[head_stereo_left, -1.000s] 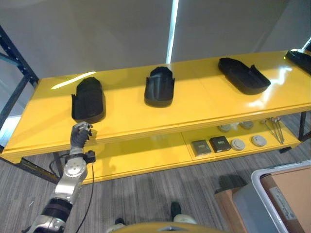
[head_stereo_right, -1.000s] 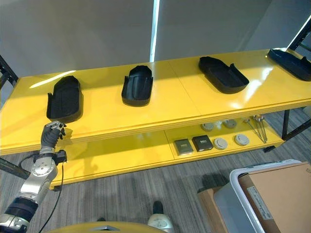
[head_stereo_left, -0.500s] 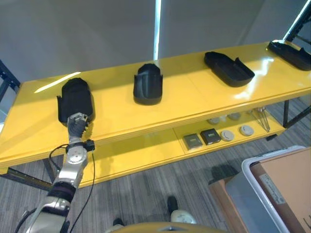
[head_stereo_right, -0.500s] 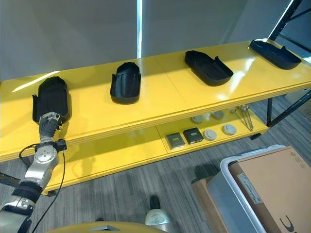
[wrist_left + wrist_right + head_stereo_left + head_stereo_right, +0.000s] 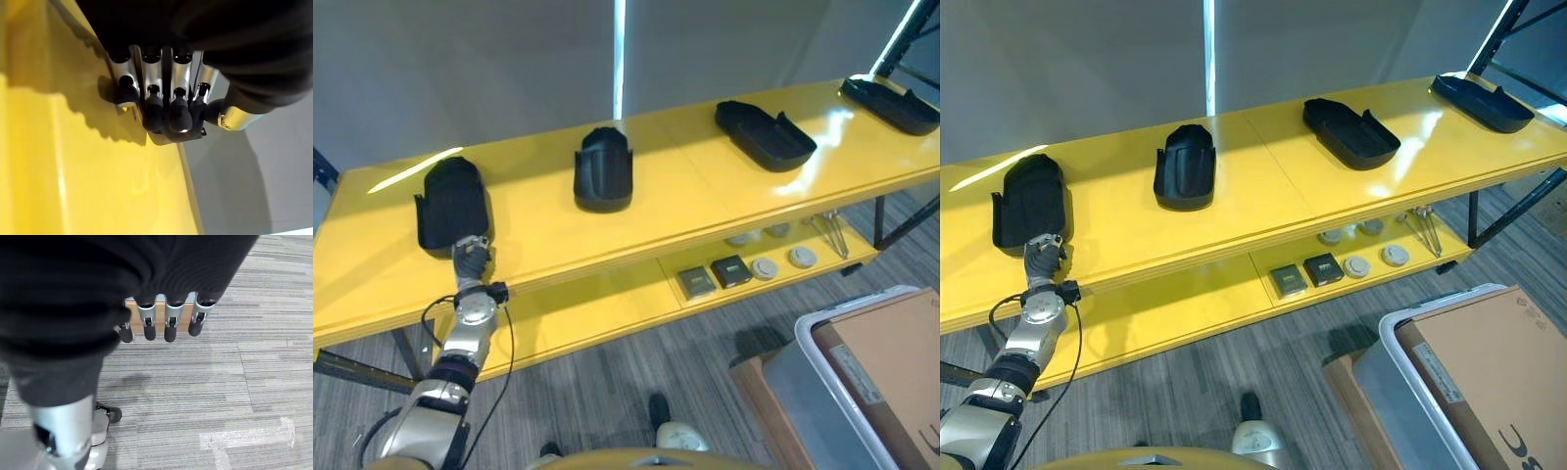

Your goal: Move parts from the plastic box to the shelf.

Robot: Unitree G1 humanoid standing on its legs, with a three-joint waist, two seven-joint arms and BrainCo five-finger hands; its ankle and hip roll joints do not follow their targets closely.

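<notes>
Four black moulded parts already lie spaced along the shelf, so by my reading the task is well on and the robot stands between deliveries.

Nearest, at the robot's right, is the grey plastic box (image 5: pixel 1383 392) on the floor, a brown cardboard sheet (image 5: pixel 1489 362) covering its opening. Whether parts remain under it cannot be told. The right hand (image 5: pixel 171 316) hangs above the striped floor with its fingers straight, relaxed and side by side, holding nothing. It looks parked out of the way.

Further on, the left hand (image 5: pixel 470 257) sits at the front edge of the yellow top shelf (image 5: pixel 685 196), just before the leftmost part (image 5: pixel 452 204). In its wrist view the fingers (image 5: pixel 154 107) are bent over together, dark tips tucked toward the palm, with nothing between them. An empty, curled hand beside a resting part suggests this one is delivered.

Below, the lower shelf (image 5: pixel 597 308) carries two small dark square cases (image 5: pixel 715 276), pale round discs (image 5: pixel 783 262) and thin metal tools (image 5: pixel 830 230), none of them involved.

Farther back, the second part (image 5: pixel 604 176), third part (image 5: pixel 764 134) and fourth part (image 5: pixel 891 103) lie well apart from one another, probably one station each. The next move would likely be backing away from the shelf.
</notes>
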